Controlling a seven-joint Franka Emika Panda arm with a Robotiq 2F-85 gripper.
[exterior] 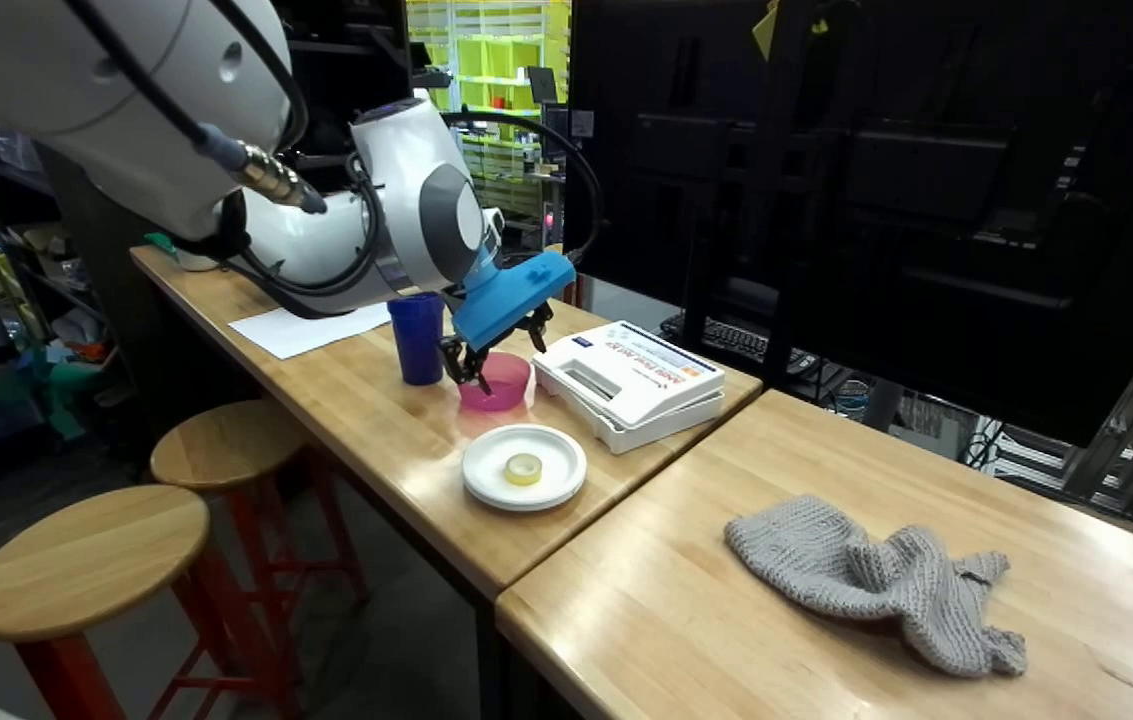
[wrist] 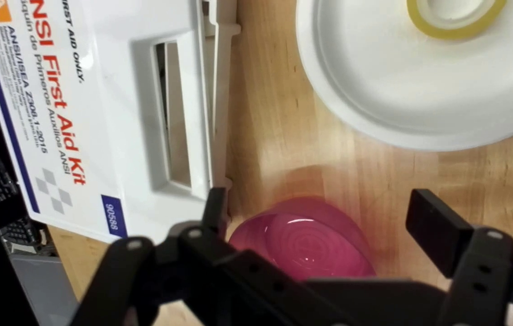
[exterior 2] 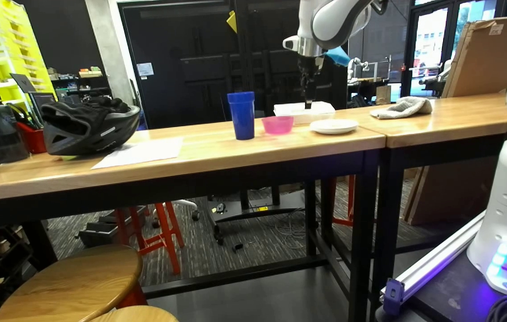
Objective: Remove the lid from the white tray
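Observation:
The lid [exterior: 631,365] is a white panel with First Aid Kit print and a handle slot. It rests slightly raised and askew on the white tray [exterior: 661,428], with a gap along the handle side. Both also show in the other views: lid [exterior 2: 303,107] and tray [exterior 2: 309,119], lid [wrist: 107,99] and tray edge [wrist: 222,90]. My gripper [exterior: 512,367] is open and empty over the pink bowl, beside the lid. In the wrist view, the gripper [wrist: 327,219] has one finger overlapping the lid's near corner; contact cannot be told. The tray's inside is hidden.
A pink bowl [exterior: 498,385] stands under the gripper. A blue cup [exterior: 417,338] stands beside the bowl. A white round plate [exterior: 486,478] holds a tape roll [exterior: 523,469]. A grey cloth [exterior: 876,570] lies on the adjoining table. A dark screen [exterior: 826,200] stands behind the tray.

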